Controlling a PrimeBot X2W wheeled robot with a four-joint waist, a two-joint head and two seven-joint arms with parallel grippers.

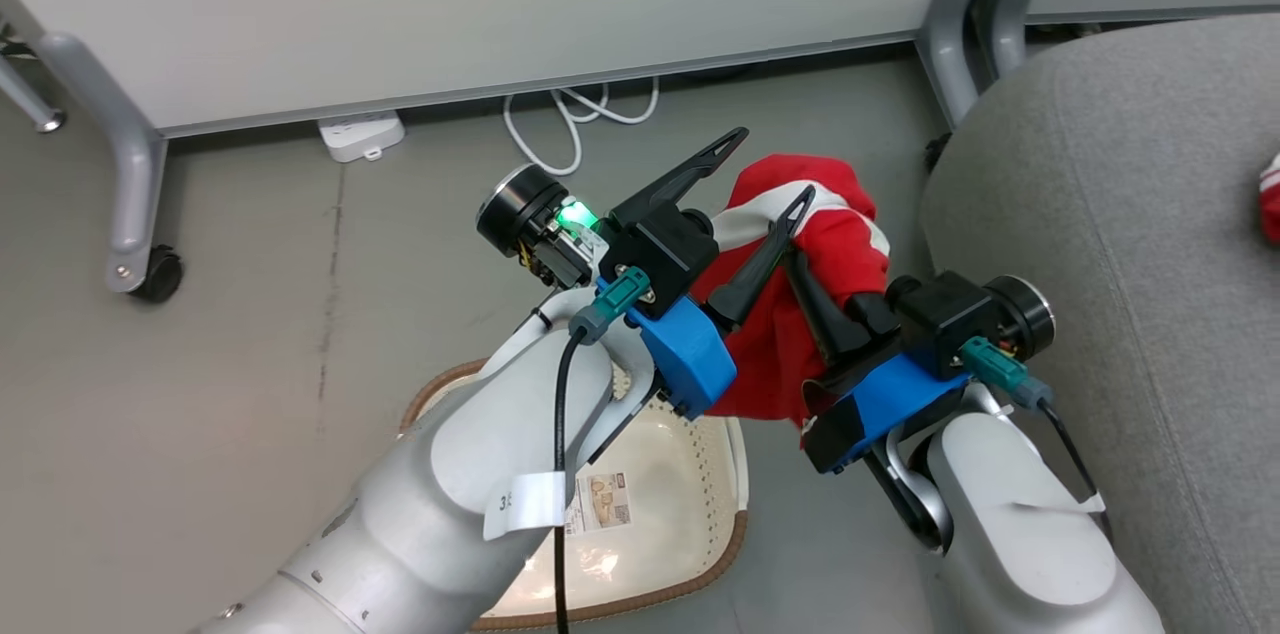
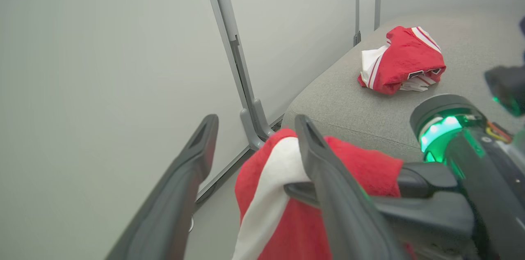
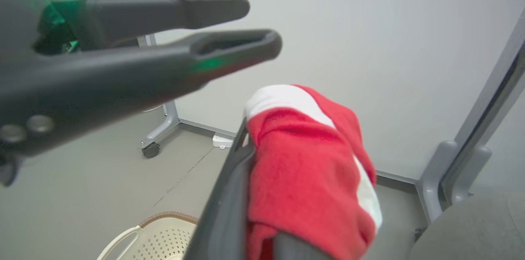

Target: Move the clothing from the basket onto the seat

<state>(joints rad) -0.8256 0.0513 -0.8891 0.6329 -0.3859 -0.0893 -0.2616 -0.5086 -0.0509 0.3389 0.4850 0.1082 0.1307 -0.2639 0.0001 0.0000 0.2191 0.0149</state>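
My right gripper (image 1: 808, 282) is shut on a red garment with white stripes (image 1: 835, 224), held up in the air between the basket and the seat; the cloth drapes over its fingers (image 3: 227, 202) and hides the tips. Just left of that garment, my left gripper (image 1: 772, 166) stands open, one finger touching the cloth (image 2: 287, 194), nothing between the fingers. The red jersey with black lettering (image 2: 404, 61) lies crumpled on the grey seat (image 2: 348, 108), its edge also visible (image 1: 1270, 199). The cream basket (image 1: 740, 534) with a brown rim sits on the floor below my left arm, a paper label on its floor.
White partition panels on grey legs (image 1: 120, 164) with casters (image 1: 155, 274) stand behind. A white power strip (image 1: 360, 134) and looped cable (image 1: 570, 124) lie on the grey floor near the wall. The seat's rounded corner (image 1: 1000, 164) is right of the grippers.
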